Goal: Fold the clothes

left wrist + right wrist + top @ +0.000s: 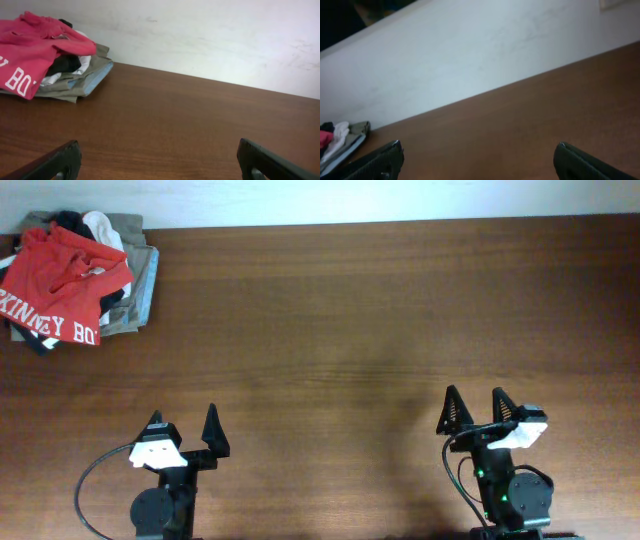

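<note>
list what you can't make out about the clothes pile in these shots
Overhead: the red T-shirt is crumpled, so its white lettering reads only in part.
Left wrist: the garments beneath are mostly covered; their count is unclear.
Right wrist: the pile is blurred and cut by the left edge.

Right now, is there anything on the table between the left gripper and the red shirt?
No, nothing. The overhead view shows only bare wooden table between the left gripper and the red shirt.
</note>
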Tool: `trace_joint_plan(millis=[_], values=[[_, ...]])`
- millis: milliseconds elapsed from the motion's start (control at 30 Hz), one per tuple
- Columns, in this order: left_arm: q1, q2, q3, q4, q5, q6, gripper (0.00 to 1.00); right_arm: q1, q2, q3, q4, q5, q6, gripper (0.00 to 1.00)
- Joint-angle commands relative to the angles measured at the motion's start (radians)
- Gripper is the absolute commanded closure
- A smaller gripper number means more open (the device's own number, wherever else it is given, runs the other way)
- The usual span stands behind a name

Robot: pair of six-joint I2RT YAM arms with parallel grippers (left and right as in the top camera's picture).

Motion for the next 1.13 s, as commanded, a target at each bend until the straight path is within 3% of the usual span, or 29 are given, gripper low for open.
trace_joint_plan(millis=[0, 133, 1100], values=[[0.006, -0.006, -0.007, 0.002, 0.007, 0.016, 0.01, 0.008, -0.074, -0.009, -0.040, -0.051, -0.128, 0.01], [0.006, -0.006, -0.007, 0.002, 0.008, 0.016, 0.01, 0.007, -0.111, -0.009, -0.197, -0.046, -0.174, 0.01], [0.006, -0.006, -0.007, 0.002, 0.008, 0.016, 0.01, 0.007, -0.110, -0.009, -0.195, -0.050, -0.173, 0.02]])
